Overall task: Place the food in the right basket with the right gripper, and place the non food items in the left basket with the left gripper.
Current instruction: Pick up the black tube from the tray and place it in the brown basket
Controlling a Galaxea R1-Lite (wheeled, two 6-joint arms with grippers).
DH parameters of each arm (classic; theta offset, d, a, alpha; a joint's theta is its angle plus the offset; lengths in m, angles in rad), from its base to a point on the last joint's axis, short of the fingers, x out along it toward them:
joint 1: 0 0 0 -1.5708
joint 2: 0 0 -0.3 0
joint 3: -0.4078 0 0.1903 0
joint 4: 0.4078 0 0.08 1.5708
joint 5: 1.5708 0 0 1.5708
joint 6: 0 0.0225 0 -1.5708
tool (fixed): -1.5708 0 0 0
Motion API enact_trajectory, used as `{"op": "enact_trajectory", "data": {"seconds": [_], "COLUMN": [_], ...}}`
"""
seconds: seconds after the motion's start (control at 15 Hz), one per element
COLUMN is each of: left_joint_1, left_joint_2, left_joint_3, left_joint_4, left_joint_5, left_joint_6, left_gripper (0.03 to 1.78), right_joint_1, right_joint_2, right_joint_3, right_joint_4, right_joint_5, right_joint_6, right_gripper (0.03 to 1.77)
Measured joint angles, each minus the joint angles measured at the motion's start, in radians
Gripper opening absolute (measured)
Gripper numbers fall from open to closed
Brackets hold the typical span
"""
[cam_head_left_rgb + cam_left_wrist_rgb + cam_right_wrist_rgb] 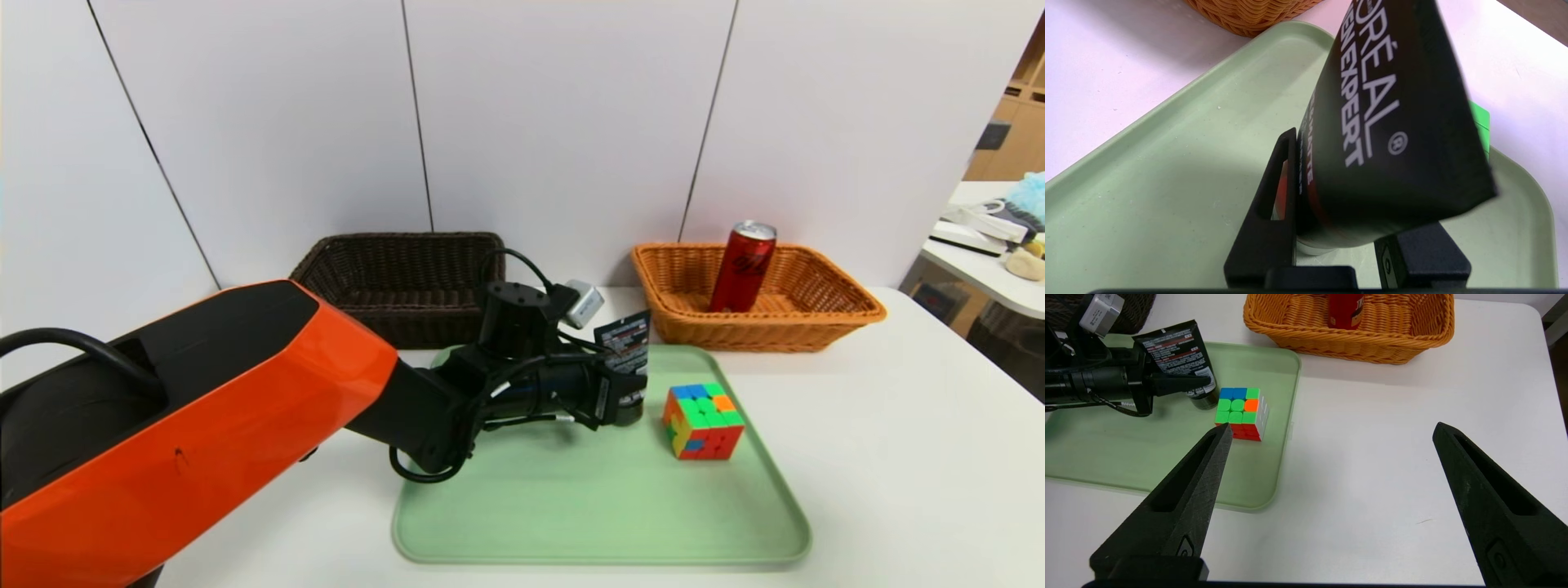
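left gripper: clamped on upright tube, low near its cap, over tray | right gripper: fingers wide apart above table | cube: beside tube

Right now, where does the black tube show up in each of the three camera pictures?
Head view: the black tube stands mid-picture on the green tray, in the left gripper.
Left wrist view: the tube fills the middle, up close.
Right wrist view: upper left.
Shared landmark: the orange basket.
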Motion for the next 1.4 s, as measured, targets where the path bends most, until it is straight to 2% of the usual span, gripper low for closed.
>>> {"op": "enact_trajectory", "data": {"seconds": [0.4,0.73,0.93,1.2,1.4], "left_joint_1": [0.003,0.018,0.052,0.169,0.284], "left_joint_2": [-0.034,-0.140,-0.220,-0.266,-0.285], "left_joint_3": [-0.020,-0.121,-0.229,-0.373,-0.409], "left_joint_4": [0.051,0.137,0.273,0.424,0.518], "left_joint_5": [0.011,0.097,0.111,0.140,0.150], "left_joint_6": [-0.059,-0.064,-0.095,-0.119,-0.116], "left_gripper": [0.51,0.50,0.49,0.49,0.48], "right_joint_1": [0.000,-0.001,-0.002,-0.001,-0.001], "right_joint_2": [0.001,-0.005,-0.009,-0.010,-0.009], "right_joint_3": [0.002,0.028,0.037,0.034,0.028], "right_joint_4": [0.004,0.004,0.004,0.000,0.000], "right_joint_5": [-0.003,-0.002,-0.004,-0.001,0.001], "right_joint_6": [0.000,0.000,0.001,0.001,0.000], "right_gripper": [1.69,1.69,1.69,1.69,1.69]}}
